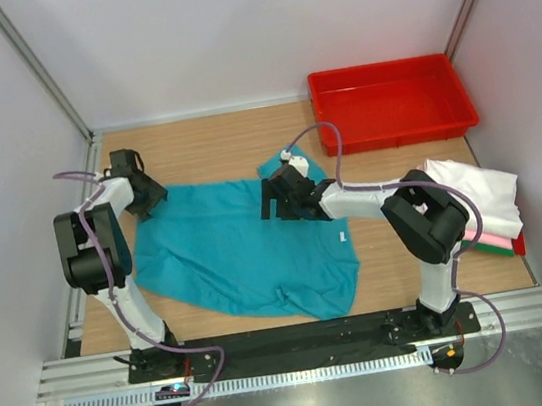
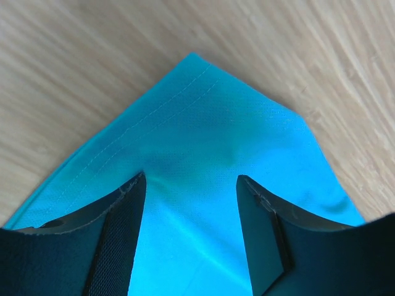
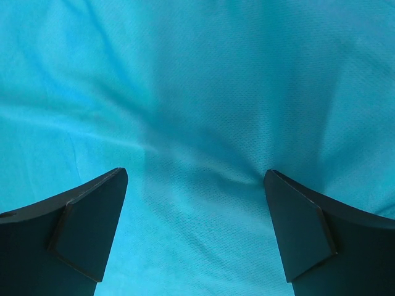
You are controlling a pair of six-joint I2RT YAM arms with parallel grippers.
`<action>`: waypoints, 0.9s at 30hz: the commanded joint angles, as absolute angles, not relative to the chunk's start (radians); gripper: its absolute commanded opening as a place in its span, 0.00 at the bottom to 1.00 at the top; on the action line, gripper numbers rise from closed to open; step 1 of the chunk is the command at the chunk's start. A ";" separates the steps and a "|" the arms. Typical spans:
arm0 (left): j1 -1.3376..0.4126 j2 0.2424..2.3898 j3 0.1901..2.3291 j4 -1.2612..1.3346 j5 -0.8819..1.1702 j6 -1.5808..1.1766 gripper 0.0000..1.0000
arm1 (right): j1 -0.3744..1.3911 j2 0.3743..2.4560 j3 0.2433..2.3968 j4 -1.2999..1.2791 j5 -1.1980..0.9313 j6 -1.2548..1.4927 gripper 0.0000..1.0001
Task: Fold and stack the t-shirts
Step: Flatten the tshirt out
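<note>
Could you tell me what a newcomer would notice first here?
A rumpled teal t-shirt lies spread across the middle of the table, with the left gripper open over its far left corner and the right gripper open over its far right part. A red tray sits in the far right corner, and folded shirts are stacked at the right edge.

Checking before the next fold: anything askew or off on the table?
Nothing spilled or damaged. The white t-shirt topping the stack at the right edge sits loose and rumpled, overhanging the pink t-shirt and green t-shirt below. The teal t-shirt lies diagonal and wrinkled, not flat.
</note>
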State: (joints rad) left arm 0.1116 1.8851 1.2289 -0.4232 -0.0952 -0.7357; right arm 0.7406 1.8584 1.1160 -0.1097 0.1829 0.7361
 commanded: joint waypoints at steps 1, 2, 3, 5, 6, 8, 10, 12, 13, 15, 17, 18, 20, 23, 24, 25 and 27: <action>0.121 1.948 1.275 -0.457 -0.063 -0.684 0.62 | 0.769 1.923 1.135 -0.215 0.190 0.779 1.00; 0.123 1.954 1.308 -0.483 -0.078 -0.680 0.61 | 0.770 1.930 1.182 -0.225 0.195 0.766 1.00; 0.126 1.954 1.318 -0.529 -0.089 -0.675 0.61 | 0.769 1.934 1.207 -0.242 0.222 0.755 1.00; 0.127 1.919 1.316 -0.552 -0.129 -0.657 0.60 | 0.770 1.947 1.291 -0.293 0.250 0.724 1.00; 0.129 1.899 1.306 -0.563 -0.146 -0.655 0.60 | 0.764 1.951 1.317 -0.310 0.276 0.716 1.00; 0.135 1.820 1.279 -0.569 -0.176 -0.657 0.63 | 0.755 1.959 1.392 -0.340 0.288 0.697 1.00; 0.140 1.742 1.230 -0.569 -0.178 -0.673 0.65 | 0.729 1.967 1.469 -0.373 0.287 0.672 1.00; 0.143 1.701 1.220 -0.574 -0.149 -0.673 0.69 | 0.706 1.976 1.535 -0.437 0.288 0.649 1.00; 0.143 1.688 1.232 -0.575 -0.140 -0.670 0.72 | 0.686 1.976 1.569 -0.448 0.288 0.640 1.00; 0.143 1.658 1.267 -0.587 -0.143 -0.644 0.75 | 0.667 1.983 1.644 -0.443 0.282 0.594 1.00; 0.144 1.661 1.350 -0.603 -0.141 -0.621 0.80 | 0.647 2.006 1.736 -0.445 0.290 0.546 1.00; 0.144 1.670 1.383 -0.606 -0.137 -0.614 0.81 | 0.640 2.058 1.779 -0.480 0.296 0.531 1.00; 0.144 1.696 1.483 -0.620 -0.118 -0.597 0.83 | 0.605 2.126 1.935 -0.541 0.276 0.497 1.00; 0.155 1.804 1.609 -0.661 -0.071 -0.525 0.83 | 0.569 2.238 2.097 -0.621 0.261 0.451 1.00; 0.163 1.821 1.627 -0.663 -0.039 -0.508 0.82 | 0.563 2.259 2.123 -0.635 0.262 0.440 1.00; 0.170 1.839 1.646 -0.666 -0.022 -0.496 0.80 | 0.557 2.296 2.167 -0.643 0.261 0.433 1.00; 0.181 1.871 1.660 -0.660 -0.005 -0.480 0.74 | 0.540 2.322 2.189 -0.641 0.252 0.414 0.98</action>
State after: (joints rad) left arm 0.1543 1.8053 1.6394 -0.6182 -0.0685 -0.5549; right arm 0.5564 2.2707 2.1353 -0.5529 0.2588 0.4782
